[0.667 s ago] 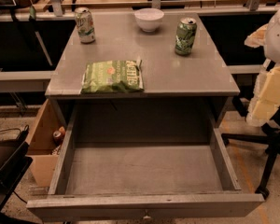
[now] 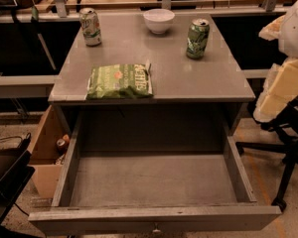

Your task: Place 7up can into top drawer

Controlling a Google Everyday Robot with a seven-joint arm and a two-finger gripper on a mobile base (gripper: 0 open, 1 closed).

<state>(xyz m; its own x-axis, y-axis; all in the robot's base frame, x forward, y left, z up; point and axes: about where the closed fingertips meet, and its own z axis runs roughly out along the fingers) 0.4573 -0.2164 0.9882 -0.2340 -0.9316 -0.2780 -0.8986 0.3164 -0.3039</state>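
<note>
The 7up can (image 2: pixel 90 27), pale with light green print, stands upright at the back left of the grey table top (image 2: pixel 188 78). The top drawer (image 2: pixel 154 182) is pulled wide open below the table's front edge, its flat grey bottom bare, with a small knob (image 2: pixel 155 228) on the front panel. Pale cream and white parts of my arm (image 2: pixel 283 78) show at the right edge, beside the table and well away from the can. My gripper itself is partly in view.
A darker green can (image 2: pixel 197 38) stands at the back right, a white bowl (image 2: pixel 158 20) at the back middle, and a green chip bag (image 2: pixel 120 82) near the front left. A cardboard box (image 2: pixel 44 152) sits on the floor to the left, a chair base (image 2: pixel 288 157) to the right.
</note>
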